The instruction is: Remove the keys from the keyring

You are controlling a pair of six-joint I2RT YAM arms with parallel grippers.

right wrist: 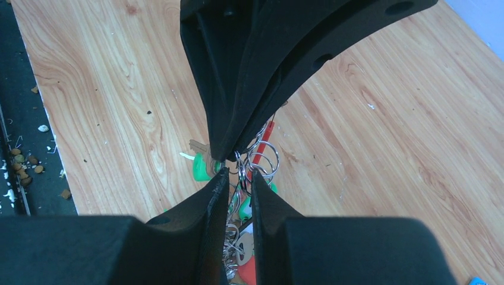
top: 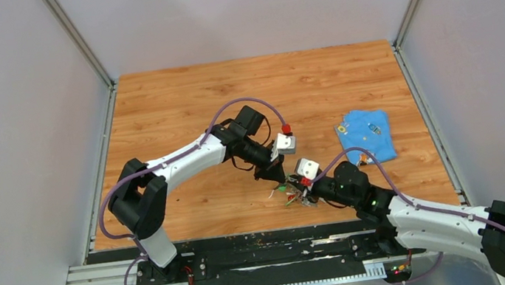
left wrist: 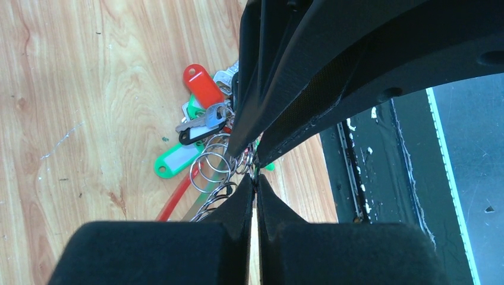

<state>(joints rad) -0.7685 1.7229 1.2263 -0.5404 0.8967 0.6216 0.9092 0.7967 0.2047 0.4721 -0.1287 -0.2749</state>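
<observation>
The keys hang in a small bunch above the wooden table near its front edge. In the left wrist view I see a red tag, a green tag, a silver key and several linked rings of the keyring. My left gripper is shut, pinching a thin ring wire at its tips. My right gripper is nearly closed, with ring wires of the keyring between its fingers. The two grippers meet tip to tip over the bunch, left and right.
A folded blue cloth lies on the right of the table. The black rail runs along the front edge, close in front of the keys. Grey walls enclose the table on three sides.
</observation>
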